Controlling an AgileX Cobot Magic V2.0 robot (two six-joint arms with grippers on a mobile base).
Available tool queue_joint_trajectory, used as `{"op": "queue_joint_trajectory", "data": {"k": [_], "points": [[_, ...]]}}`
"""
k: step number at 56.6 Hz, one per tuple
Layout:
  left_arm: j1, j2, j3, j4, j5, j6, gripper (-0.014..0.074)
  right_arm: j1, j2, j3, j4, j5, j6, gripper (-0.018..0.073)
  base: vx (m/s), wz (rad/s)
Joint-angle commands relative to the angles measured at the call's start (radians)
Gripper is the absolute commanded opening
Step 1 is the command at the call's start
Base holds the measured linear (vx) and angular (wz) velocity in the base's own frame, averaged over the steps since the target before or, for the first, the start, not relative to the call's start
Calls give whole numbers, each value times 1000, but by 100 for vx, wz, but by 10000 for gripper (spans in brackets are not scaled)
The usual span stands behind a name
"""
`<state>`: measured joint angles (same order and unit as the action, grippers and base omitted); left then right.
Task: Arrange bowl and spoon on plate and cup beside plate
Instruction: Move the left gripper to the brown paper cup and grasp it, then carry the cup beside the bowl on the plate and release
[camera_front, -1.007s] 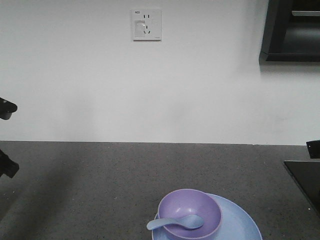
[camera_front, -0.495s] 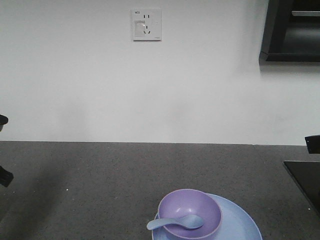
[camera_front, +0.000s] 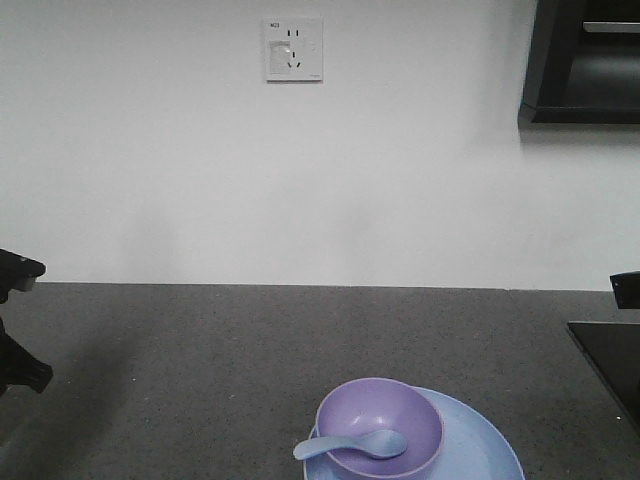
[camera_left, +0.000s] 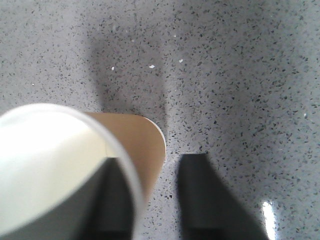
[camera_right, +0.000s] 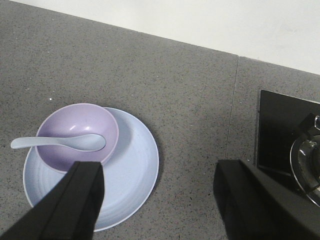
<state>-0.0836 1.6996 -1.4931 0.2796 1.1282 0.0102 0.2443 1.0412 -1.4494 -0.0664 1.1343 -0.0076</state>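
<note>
The lavender bowl sits on the pale blue plate at the front of the counter, with the pale blue spoon resting across it, handle pointing left. In the right wrist view the bowl, spoon and plate lie below my right gripper, which is open over the plate's right rim. The tan cup with its cream inside stands under my left gripper. That gripper is open: one finger is inside the cup, the other outside with a strip of counter showing between it and the wall.
A black hob is set into the counter at the right, past a seam. A wall with a socket backs the grey speckled counter. A dark cabinet hangs at the upper right.
The dark parts of my left gripper at the front view's left edge have sunk lower and come slightly rightward. Bowl, spoon and plate have not moved.
</note>
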Motion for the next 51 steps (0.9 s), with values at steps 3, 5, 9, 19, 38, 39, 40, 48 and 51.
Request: {"op": "queue_joint_trajectory", "data": {"k": [3,5,9,19,38,39,40,48,51], "points": [[-1,-40,-26,16,-32,-10,-10,-2,-12,-31,-16,-67,-14,514,0,0],[-1,-40,-26,16,-33,-10,-9,-2,-12,-31,-16,-67,-14,514,0,0],[-1,-42,-31,16,-31,-16,-8,-2,-13,-31,-16,-65,-14,512,0,0],[-27,-96,-78,-30,-19,-3,-6,-2,-15,-31,-19,-53,-14,500,0,0],[-248,-127,-270,-189,-6,138,-6,-2,-18,-31,-19,-32,-14,487,0,0],[-261,-125,-274,-191,-4,138,-6,-2,-18,-31,-19,-32,-14,487,0,0],[-279,-122,-276,-193,-2,138,-6,-2,-18,-31,-19,-32,-14,487,0,0],[-386,-90,-281,-193,1,138,-6,-2,-18,-31,-26,-30,-14,487,0,0],[-423,-75,-281,-193,-3,139,-6,-2,-18,-31,-31,-28,-14,487,0,0]]}}
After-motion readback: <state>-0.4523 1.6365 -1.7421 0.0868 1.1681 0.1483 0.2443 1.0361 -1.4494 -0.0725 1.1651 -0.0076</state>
